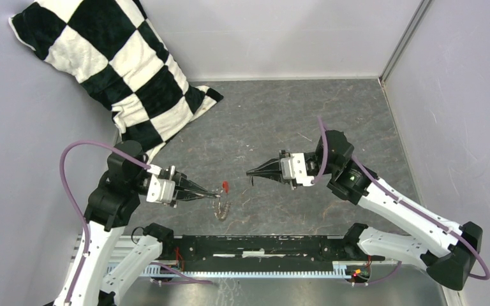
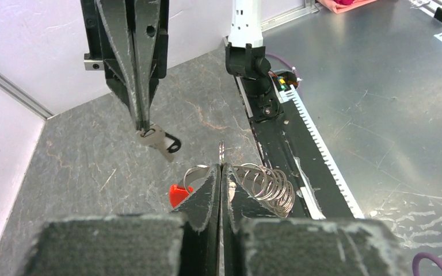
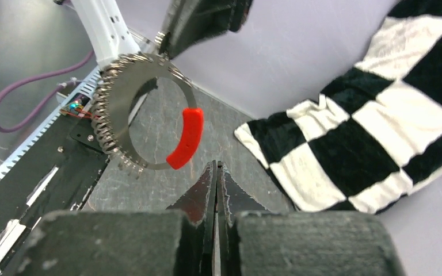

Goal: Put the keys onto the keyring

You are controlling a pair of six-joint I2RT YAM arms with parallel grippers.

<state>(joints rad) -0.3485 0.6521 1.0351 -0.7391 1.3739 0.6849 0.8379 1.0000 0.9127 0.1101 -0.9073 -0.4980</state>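
Worktop [image 1: 332,115]: grey marbled sheet, pale walls on the far, left and right sides.
Pillow [image 1: 111,70]: black-and-white checked; fills the far left corner, leaning against the left wall, its lower tip lying on the worktop.
Base rail [image 1: 261,245]: black bar along the near edge, carrying both arm bases.
Left gripper [image 1: 212,194]: left of the middle, close to the near edge, reaching toward the right side. Its fingers are pressed together, clamped on the keyring's wire.
Right gripper [image 1: 251,172]: around the middle of the worktop, pointing at the left gripper, with a short gap between the two tips. Its jaws are narrow, pinching the key; its own wrist view shows the fingers together and hides the key.
Keyring [image 2: 267,185]: thin silvery loop held off the worktop at the left gripper's tip, near the near edge. A bunch of small silvery rings is crowded along one side of the loop. The right wrist view shows the loop standing nearly face-on.
Red tag [image 2: 178,194]: short curved piece on the loop, on the side away from the crowded rings.
Key [image 2: 160,139]: tiny, gripped at its silvery end by the right gripper, with the black end sticking out sideways. It hangs in the air near the keyring and apart from it, not threaded on.
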